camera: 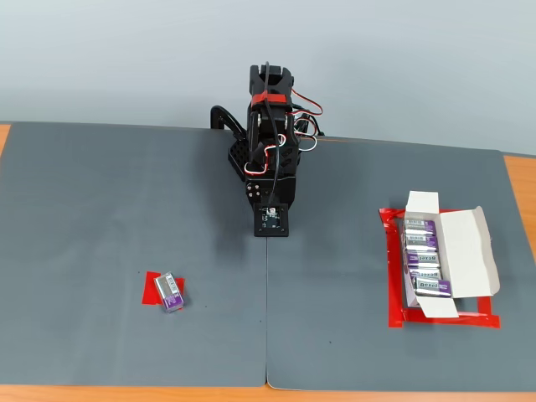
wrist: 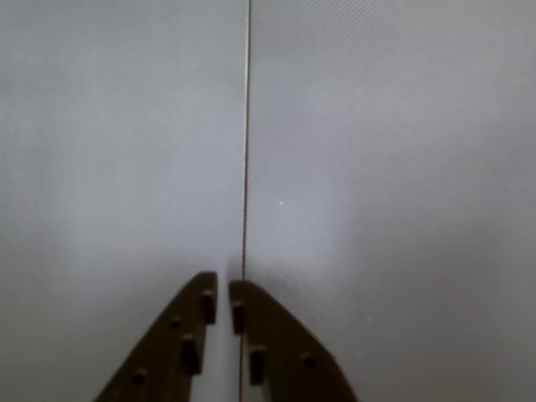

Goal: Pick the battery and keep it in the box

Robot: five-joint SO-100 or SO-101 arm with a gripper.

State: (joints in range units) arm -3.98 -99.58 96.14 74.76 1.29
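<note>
Grey mat covers the table, seam down the middle. Black arm sits folded at the far edge, wrist camera facing down over the seam. Box lies open at right in the fixed view, inside a red tape outline, batteries in it. Gripper fingers nearly together, holding nothing. Battery lies at left on a red patch, well apart from the arm.

The arm is black with a red band near its top. Red, white and black cables loop at its three o'clock side. The claw has dark, studded fingers.
</note>
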